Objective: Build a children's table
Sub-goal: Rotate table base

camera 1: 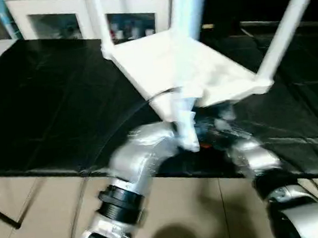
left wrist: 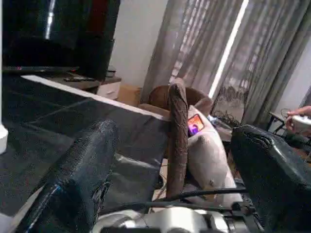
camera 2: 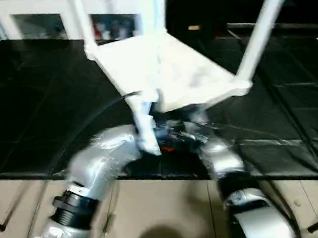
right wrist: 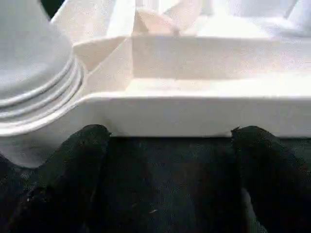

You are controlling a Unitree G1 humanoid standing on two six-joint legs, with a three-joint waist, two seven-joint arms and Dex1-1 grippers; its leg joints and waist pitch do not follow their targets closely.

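**White top upside down on black sheet, legs up**

The top (camera 1: 182, 71) is smooth white plastic, rectangular, and lies underside up on a black sheet (camera 1: 44, 108) that covers the work surface, near the sheet's front edge and about midway along it. The sheet is glossy, creased into squares, and wrinkled along that front edge. In the right wrist view the underside shows thin upright ribs meeting at angles inside a plain flat rim (right wrist: 194, 116). Beside it a round corner socket holds a leg (right wrist: 29, 53) whose base carries stacked rings like a screw thread. Three legs stand up from the top in the head views: long, round, smooth white tubes, one at the near corner (camera 1: 190, 7), one at the right corner (camera 1: 288, 20), and a thinner-looking one at the far corner (camera 1: 98, 17).

The right gripper (right wrist: 165, 145) has its matte black fingers spread wide just short of the rim, holding nothing. The left gripper (left wrist: 170, 160) is also wide open and empty; its pads (left wrist: 77, 179) look rough and grained.

Behind the sheet stands a white cabinet (camera 1: 80, 19) with glass doors. No writing can be read; the head views are probably too blurred for it.
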